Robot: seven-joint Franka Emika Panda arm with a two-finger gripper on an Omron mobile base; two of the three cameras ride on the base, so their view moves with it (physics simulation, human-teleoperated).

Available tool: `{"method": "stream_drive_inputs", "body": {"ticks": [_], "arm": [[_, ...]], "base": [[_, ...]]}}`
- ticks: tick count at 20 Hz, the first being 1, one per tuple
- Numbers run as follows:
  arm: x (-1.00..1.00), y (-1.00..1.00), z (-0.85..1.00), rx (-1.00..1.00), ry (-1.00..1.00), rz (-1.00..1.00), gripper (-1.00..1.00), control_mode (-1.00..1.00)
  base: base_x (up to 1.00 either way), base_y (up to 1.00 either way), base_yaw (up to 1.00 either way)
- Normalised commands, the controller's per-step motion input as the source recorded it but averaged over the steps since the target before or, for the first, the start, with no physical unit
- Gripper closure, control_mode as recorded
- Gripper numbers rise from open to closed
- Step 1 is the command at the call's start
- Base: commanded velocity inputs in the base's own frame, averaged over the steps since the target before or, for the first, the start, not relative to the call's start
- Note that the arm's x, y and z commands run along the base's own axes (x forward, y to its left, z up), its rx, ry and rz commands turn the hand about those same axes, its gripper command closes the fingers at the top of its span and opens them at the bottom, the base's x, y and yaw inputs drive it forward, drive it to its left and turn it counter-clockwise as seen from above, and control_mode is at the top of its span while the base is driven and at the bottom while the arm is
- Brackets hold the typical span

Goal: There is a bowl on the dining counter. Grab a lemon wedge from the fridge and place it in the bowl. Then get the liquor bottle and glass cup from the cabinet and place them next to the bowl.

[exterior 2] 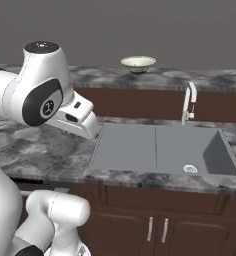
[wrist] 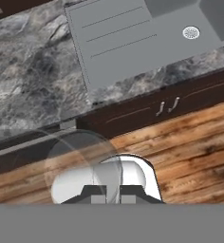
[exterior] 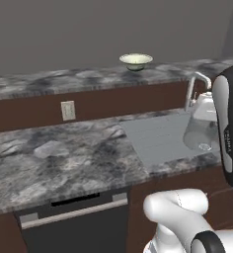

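The pale bowl (exterior: 135, 61) (exterior 2: 138, 63) stands on the dining counter (exterior: 64, 79) (exterior 2: 210, 79), the raised grey marbled ledge behind the sink. Its inside looks yellowish; I cannot tell whether a lemon wedge lies in it. In the hand view my gripper (wrist: 113, 195) is shut on the wall of the translucent glass cup (wrist: 80, 163), high over the wooden floor in front of the counter. The glass cup (exterior: 202, 126) also shows beside my forearm, in front of the sink. The liquor bottle, fridge and cabinet are out of view.
A grey sink (exterior 2: 160, 147) (exterior: 163, 138) (wrist: 133, 38) with a faucet (exterior 2: 189, 105) (exterior: 193, 86) is set in the lower marbled counter (exterior: 54, 158). Below it are a dishwasher front (exterior: 74, 222) and dark doors (exterior 2: 157, 227). A wall outlet (exterior: 68, 110) sits on the ledge's front.
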Motion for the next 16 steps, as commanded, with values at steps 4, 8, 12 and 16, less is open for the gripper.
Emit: {"method": "stream_drive_inputs", "body": {"ticks": [4,8,12,16], "arm": [[0.00,0.00,0.00,0.00,0.00,0.00,1.00,1.00],[0.00,0.00,0.00,0.00,0.00,0.00,1.00,1.00],[0.00,0.00,0.00,0.00,0.00,0.00,1.00,1.00],[0.00,0.00,0.00,0.00,0.00,0.00,1.00,1.00]], "base": [[0.00,1.00,0.25],[0.00,1.00,0.25],[0.00,1.00,0.24],[0.00,1.00,0.20]]}}
